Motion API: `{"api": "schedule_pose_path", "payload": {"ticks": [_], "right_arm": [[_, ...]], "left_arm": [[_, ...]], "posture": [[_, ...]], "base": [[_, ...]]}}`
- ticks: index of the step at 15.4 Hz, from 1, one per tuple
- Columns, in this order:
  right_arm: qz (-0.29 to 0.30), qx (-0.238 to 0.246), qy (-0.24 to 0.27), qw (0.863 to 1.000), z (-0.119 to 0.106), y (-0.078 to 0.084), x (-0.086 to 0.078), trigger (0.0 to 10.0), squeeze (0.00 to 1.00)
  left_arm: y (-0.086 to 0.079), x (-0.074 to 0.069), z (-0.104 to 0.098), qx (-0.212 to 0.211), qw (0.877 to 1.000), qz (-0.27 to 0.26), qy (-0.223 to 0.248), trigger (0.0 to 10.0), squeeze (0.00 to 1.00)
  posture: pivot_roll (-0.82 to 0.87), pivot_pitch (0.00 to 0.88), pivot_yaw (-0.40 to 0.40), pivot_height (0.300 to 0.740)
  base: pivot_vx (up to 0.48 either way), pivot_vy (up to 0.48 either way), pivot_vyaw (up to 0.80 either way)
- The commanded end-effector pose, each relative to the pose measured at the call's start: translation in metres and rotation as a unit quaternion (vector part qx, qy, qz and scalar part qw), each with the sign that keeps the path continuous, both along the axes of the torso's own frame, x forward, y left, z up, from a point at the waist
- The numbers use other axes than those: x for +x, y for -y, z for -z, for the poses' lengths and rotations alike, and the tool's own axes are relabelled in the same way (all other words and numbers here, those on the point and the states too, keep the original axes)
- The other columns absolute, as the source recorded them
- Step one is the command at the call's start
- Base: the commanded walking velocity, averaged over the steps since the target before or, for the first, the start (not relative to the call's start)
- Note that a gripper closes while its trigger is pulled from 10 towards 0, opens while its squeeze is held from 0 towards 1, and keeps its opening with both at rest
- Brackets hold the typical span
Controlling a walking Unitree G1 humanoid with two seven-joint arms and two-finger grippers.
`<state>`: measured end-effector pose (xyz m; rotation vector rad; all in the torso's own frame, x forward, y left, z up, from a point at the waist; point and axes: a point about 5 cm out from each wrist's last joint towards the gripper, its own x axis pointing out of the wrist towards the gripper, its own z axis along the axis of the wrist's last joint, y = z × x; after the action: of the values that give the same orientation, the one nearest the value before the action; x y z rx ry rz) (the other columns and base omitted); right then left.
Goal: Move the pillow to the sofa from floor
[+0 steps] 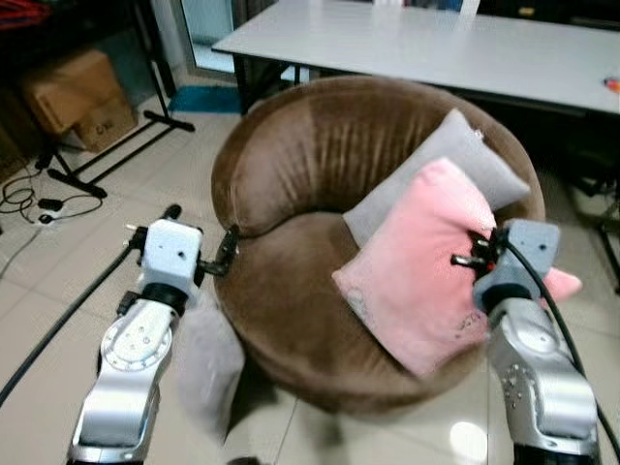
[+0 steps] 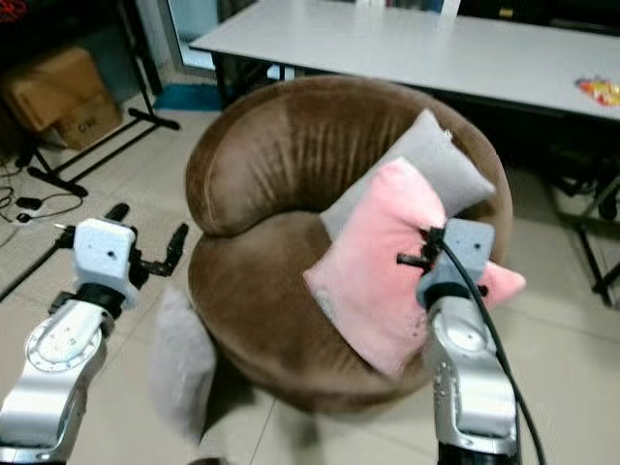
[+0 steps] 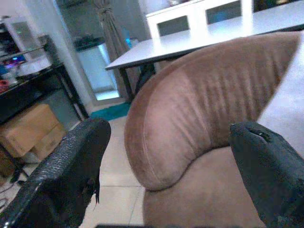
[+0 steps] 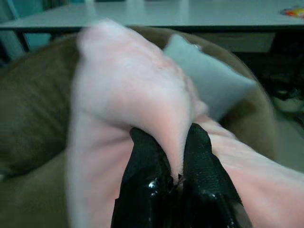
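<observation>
A pink pillow (image 1: 417,281) lies tilted on the seat of the round brown sofa (image 1: 291,155), its lower corner hanging over the front right rim. My right gripper (image 1: 475,254) is shut on a pinched fold of its right edge, seen close in the right wrist view (image 4: 173,147). Behind it a grey pillow (image 1: 455,160) leans on the backrest. A second grey pillow (image 1: 208,363) stands on the floor against the sofa's left side, under my left arm. My left gripper (image 1: 201,232) is open and holds nothing, beside the sofa's left rim (image 3: 156,142).
A long white table (image 1: 436,44) stands right behind the sofa. A cardboard box (image 1: 77,97), a black stand's legs (image 1: 107,155) and cables (image 1: 39,208) occupy the floor at the left. Tiled floor lies in front of the sofa.
</observation>
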<state>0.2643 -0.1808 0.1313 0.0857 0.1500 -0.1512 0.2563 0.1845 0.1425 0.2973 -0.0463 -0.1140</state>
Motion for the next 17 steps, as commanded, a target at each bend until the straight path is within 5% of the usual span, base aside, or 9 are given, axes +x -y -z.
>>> {"api": "schedule_pose_path", "payload": {"ticks": [1,13,17], "right_arm": [[-0.021,0.001,0.034,0.999,-0.0129,-0.0079,0.0029,10.0,0.00],[-0.032,0.005,0.032,0.999,-0.0115,-0.0108,0.0050,10.0,0.00],[-0.038,0.001,0.031,0.999,-0.0109,-0.0132,0.0054,10.0,0.00]], "left_arm": [[-0.0040,-0.0009,-0.0021,0.002,1.000,-0.005,0.004,10.0,0.00],[-0.0042,-0.0036,0.0006,0.002,1.000,-0.004,0.000,10.0,0.00],[-0.0038,-0.0026,-0.0006,0.001,1.000,-0.001,0.001,10.0,0.00]], "posture": [[-0.03,0.000,-0.012,0.740],[-0.03,0.000,-0.019,0.740],[-0.03,0.000,-0.014,0.740]], "base": [[0.255,0.000,0.00],[0.259,0.000,0.00],[0.280,0.000,-0.60]]}}
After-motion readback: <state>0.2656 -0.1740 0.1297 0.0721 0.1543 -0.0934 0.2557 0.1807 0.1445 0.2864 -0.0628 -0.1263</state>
